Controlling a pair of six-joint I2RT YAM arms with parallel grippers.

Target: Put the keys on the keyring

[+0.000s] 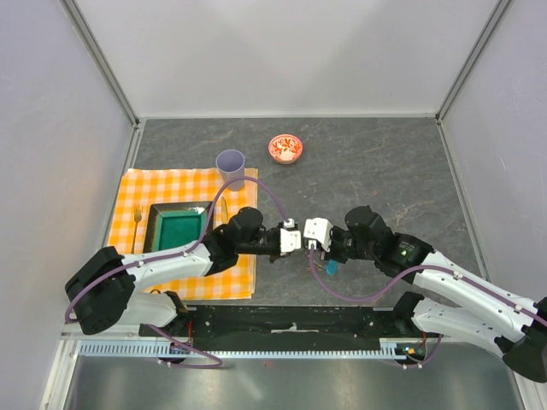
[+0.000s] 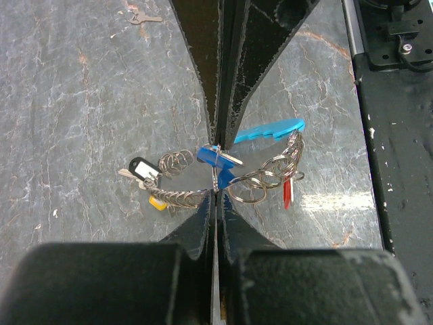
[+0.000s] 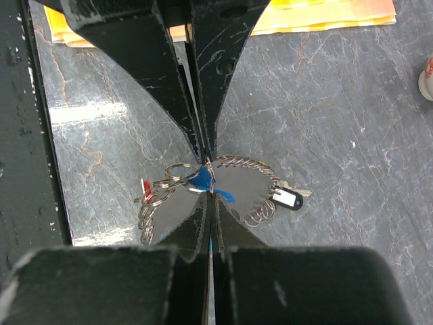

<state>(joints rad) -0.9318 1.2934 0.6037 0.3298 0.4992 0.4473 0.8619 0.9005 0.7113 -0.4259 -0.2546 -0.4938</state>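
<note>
Long axis of keyring (image 2: pixel 183 198) crosswise to both; left hand (image 2: pixel 216 196) pinching its chain, right hand (image 3: pixel 211 195) closed at blue key (image 2: pixel 208 155).

Orange-checked cloth (image 1: pixel 145 184), green tray (image 1: pixel 179 229), lilac cup (image 1: pixel 231 164), red-and-white bowl (image 1: pixel 286 149), blue fob (image 2: pixel 270 128)

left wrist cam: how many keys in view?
5. Blue key midway along the chain, red key on its right, black-and-white tagged key on its left, yellow key just below that, plain key alone at top left. More may be hidden.
</note>
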